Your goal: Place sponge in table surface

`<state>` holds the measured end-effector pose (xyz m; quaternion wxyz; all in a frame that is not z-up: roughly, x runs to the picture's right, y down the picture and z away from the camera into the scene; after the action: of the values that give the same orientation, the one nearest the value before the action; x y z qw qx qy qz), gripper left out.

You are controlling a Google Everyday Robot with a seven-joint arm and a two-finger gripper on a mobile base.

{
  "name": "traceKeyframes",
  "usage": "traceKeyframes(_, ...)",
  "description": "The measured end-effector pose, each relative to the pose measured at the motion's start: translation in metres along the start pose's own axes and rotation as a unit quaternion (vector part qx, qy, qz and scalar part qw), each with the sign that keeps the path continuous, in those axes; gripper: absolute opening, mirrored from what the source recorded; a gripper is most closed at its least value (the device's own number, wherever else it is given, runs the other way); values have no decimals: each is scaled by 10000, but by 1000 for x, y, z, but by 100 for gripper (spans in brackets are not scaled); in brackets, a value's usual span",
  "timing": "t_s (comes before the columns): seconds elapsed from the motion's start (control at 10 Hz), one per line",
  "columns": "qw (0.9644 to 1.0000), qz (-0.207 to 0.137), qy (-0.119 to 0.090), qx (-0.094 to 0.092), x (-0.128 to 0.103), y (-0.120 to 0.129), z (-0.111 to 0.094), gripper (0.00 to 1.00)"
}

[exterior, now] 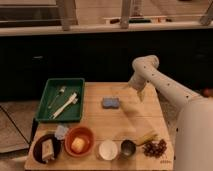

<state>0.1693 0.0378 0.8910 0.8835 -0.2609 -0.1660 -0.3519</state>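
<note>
A blue sponge point(110, 102) lies flat on the wooden table point(125, 125), a little right of its middle. My gripper point(133, 89) hangs at the end of the white arm point(165, 87), above the table's far right part, to the right of the sponge and clear of it. Nothing shows in the gripper.
A green tray point(46, 112) with cutlery sits at the left. Along the front edge stand a dark bowl point(46, 148), an orange bowl point(79, 141), a white cup point(107, 149), a metal cup point(128, 147), a banana point(146, 137) and dark fruit point(156, 148). A dark counter runs behind.
</note>
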Motion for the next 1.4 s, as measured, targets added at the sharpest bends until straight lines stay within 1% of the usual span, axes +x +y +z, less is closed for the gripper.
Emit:
traceKeyframes(0.1,9997,221,-76,31,-9,-11,1,78)
traceKeyframes(0.2,9984,524,-209,56,-19,-20,0,78)
traceKeyframes(0.3,9961,807,-346,56,-26,-23,2,78)
traceKeyframes(0.4,9927,1100,-490,78,-33,-27,5,78)
traceKeyframes(0.5,9880,1406,-632,84,-41,-30,9,78)
traceKeyframes(0.6,9841,1611,-748,80,-48,-34,14,78)
traceKeyframes(0.7,9802,1758,-910,80,-59,-40,22,78)
traceKeyframes(0.8,9779,1838,-992,86,-64,-43,26,78)
traceKeyframes(1.0,9733,2024,-1083,88,-77,-50,33,78)
traceKeyframes(1.2,9711,2121,-1088,63,-89,-58,41,78)
traceKeyframes(1.4,9678,2282,-1056,51,-93,-63,54,78)
